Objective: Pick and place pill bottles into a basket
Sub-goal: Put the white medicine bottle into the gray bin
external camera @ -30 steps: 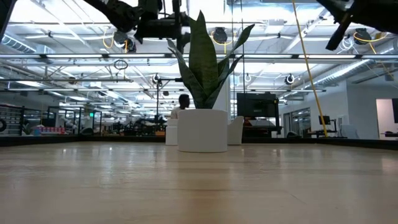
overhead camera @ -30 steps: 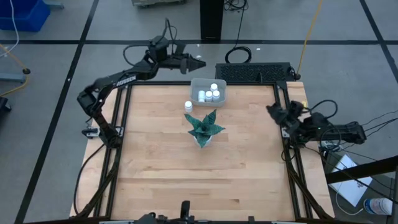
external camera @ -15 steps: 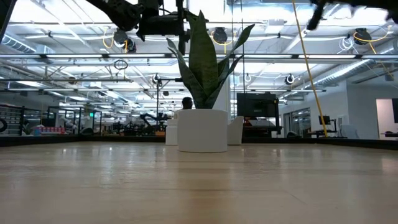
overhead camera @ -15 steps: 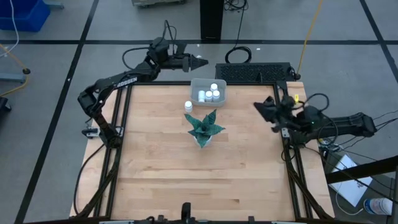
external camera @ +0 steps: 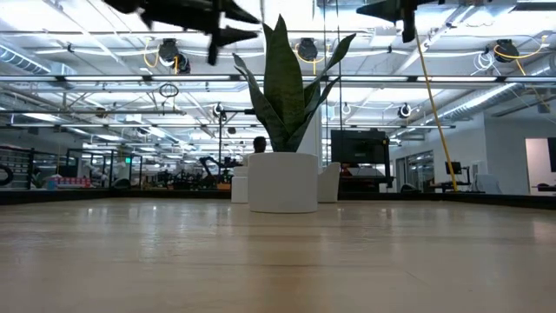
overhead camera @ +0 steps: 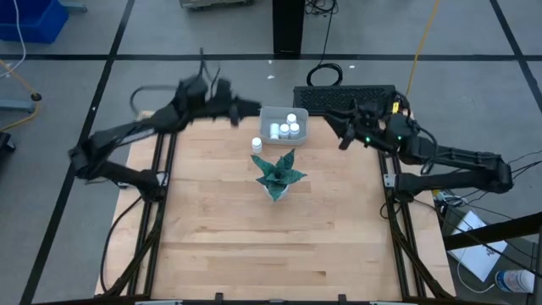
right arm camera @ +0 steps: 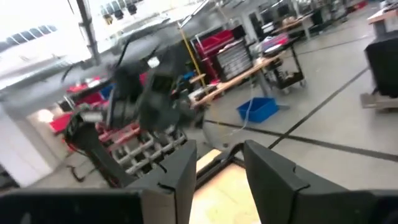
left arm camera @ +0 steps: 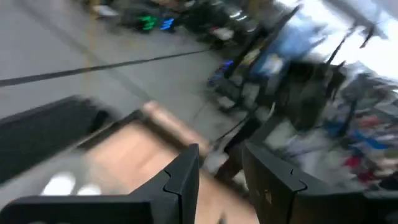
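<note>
The pale basket (overhead camera: pixel 284 124) stands on the table near its far edge and holds several white pill bottles (overhead camera: pixel 284 130). One more pill bottle (overhead camera: pixel 257 146) stands upright on the wood just left of the basket. My left gripper (overhead camera: pixel 252 108) hovers high beside the basket's left side, open with nothing between its fingers (left arm camera: pixel 186 180). My right gripper (overhead camera: pixel 337 129) hovers high to the right of the basket, pointing toward it, also open and holding nothing (right arm camera: pixel 224 177).
A green spiky plant (overhead camera: pixel 278 174) in a white pot (external camera: pixel 282 181) stands in the table's middle, just in front of the basket and the loose bottle. A black mat (overhead camera: pixel 343 98) lies beyond the table's far right edge. Bare wood fills the near half.
My left gripper has swung from beyond the table's far edge toward the left and near side, ending beside the basket. My right gripper has risen from the table's right edge and moved toward the far edge and the basket, turning as it went.
</note>
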